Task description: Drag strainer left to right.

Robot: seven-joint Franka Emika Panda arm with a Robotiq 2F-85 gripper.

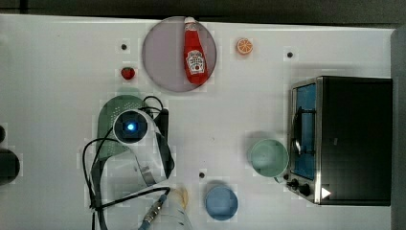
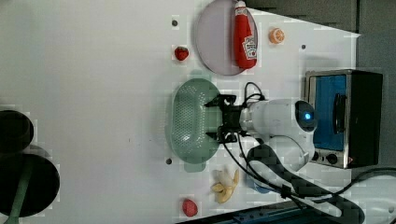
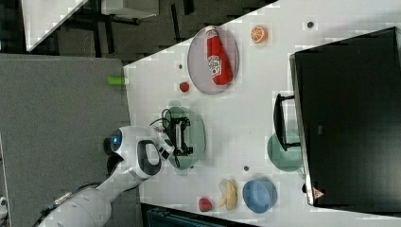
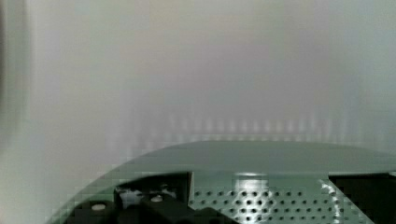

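mint-green plastic dotted with holes sits right under the wrist camera: the strainer [image 4: 261, 186], with the hand [image 2: 215, 122] down at its rim. in the left view the fingers [image 2: 214, 102] stand spread along the long side of the strainer [image 2: 194, 120], seemingly reaching over the rim; whether they touch it i cannot tell. in the top view the strainer [image 1: 115, 125] lies on the counter [image 1: 57, 96] at the top view's left, half hidden under the arm, so the drag looks barely begun. the whole crossing toward the cup [image 1: 268, 157], the blue bowl [image 1: 221, 202] and the toaster oven [image 1: 352, 139] remains.
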